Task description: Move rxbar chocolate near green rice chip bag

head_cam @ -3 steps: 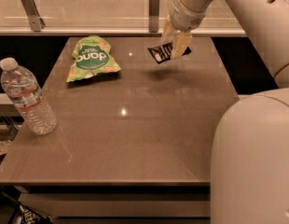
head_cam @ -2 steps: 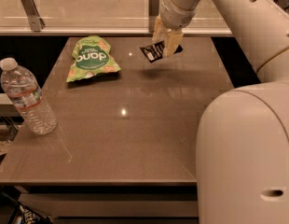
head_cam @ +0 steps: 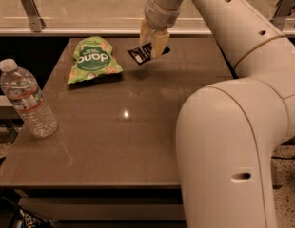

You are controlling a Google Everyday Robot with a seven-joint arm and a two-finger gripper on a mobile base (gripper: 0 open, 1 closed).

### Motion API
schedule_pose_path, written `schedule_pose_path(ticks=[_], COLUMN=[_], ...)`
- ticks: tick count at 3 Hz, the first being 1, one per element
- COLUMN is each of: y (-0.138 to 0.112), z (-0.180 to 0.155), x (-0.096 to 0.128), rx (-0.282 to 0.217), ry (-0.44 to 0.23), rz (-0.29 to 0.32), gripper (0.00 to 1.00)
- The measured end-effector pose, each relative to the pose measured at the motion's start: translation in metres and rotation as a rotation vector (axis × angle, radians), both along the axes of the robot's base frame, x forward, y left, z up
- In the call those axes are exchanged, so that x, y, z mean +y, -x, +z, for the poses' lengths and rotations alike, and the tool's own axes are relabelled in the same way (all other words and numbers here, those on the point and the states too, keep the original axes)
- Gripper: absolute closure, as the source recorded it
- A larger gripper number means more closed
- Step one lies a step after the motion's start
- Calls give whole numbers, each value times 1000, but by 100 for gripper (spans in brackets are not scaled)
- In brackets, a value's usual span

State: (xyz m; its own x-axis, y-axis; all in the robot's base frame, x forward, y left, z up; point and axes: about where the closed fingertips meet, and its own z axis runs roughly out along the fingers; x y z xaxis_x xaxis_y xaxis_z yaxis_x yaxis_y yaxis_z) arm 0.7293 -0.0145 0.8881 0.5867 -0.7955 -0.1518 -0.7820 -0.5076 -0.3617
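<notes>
The rxbar chocolate (head_cam: 142, 54), a small flat black wrapper with white lettering, is held in my gripper (head_cam: 153, 47) above the far part of the table, tilted. The gripper's pale fingers (head_cam: 159, 43) are shut on the bar's right half. The green rice chip bag (head_cam: 93, 59), a crinkled light-green pouch with a dark green round logo, lies flat on the table to the left of the bar, a short gap away. My white arm reaches in from the right and fills the right side of the view.
A clear plastic water bottle (head_cam: 26, 99) stands upright at the table's left edge. The brown table (head_cam: 128, 141) stretches toward the front. A railing with metal brackets (head_cam: 29, 4) runs behind the table's far edge.
My gripper has carried the rxbar chocolate to the left, closer to the green rice chip bag. The bag and the bottle have not moved.
</notes>
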Motion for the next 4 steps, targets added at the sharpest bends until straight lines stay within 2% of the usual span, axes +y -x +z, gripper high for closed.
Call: schedule_pose_path(ticks=[1, 2, 4], y=[-5, -9, -16], z=[-9, -22, -57], x=[13, 16, 14], rx=[18, 43, 103], ry=[-1, -10, -45], rz=[24, 32, 28], gripper=[100, 100, 100])
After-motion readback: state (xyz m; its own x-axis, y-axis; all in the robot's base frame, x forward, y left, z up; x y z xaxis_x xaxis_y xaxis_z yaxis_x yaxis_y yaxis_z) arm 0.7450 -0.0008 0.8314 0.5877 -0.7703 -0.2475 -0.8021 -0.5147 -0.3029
